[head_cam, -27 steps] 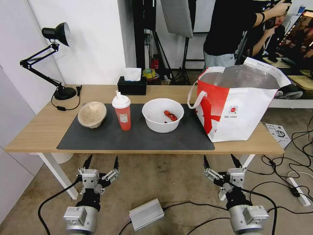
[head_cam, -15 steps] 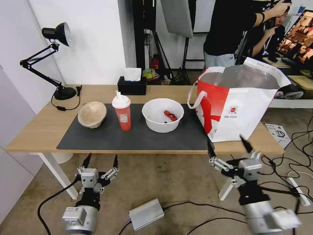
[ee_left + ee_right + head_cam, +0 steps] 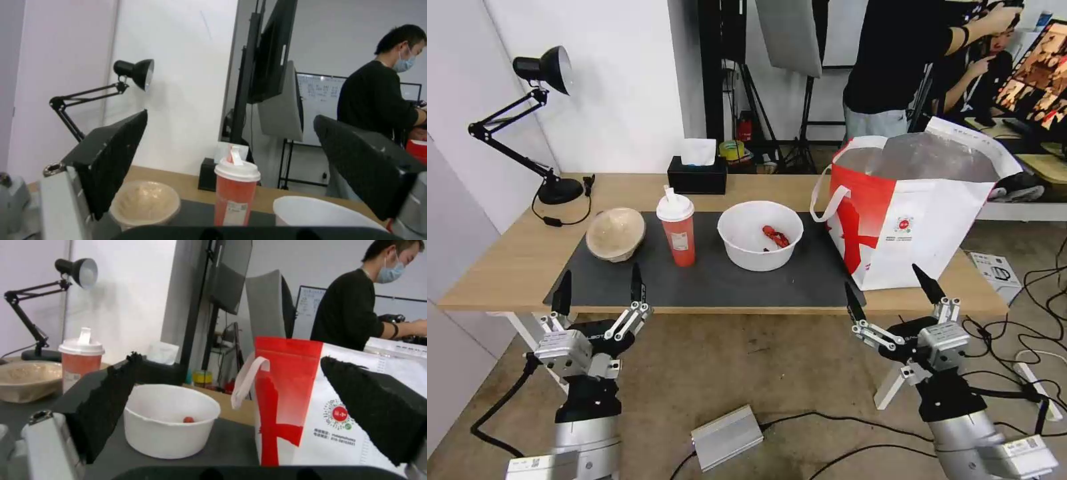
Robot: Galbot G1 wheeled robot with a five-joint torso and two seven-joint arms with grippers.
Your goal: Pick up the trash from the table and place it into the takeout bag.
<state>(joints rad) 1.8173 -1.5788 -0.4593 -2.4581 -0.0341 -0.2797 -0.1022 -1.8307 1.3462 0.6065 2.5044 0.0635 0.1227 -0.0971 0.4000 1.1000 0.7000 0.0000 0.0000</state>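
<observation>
1. Along the table's [image 3: 507, 267] front edge, a strip of dark mat [image 3: 707, 283] lies bare, open to both spread-fingered grippers, left gripper [image 3: 599, 288] and right gripper [image 3: 888, 288], which hang just before that edge.
2. Gaps separate the tan bowl [image 3: 616, 233], red cup [image 3: 676, 228] and white bowl [image 3: 760, 235].
3. The takeout bag [image 3: 910, 210] blocks the right end, its mouth open upward.
4. The tissue box [image 3: 697, 175] and lamp [image 3: 527, 120] crowd the back edge and back-left corner.

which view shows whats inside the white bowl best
The head view: it looks down into the white bowl, so the red scraps on its floor show plainly. The right wrist view sees it side-on, with one red bit past the rim. The left wrist view catches a slice of rim, nothing inside.
</observation>
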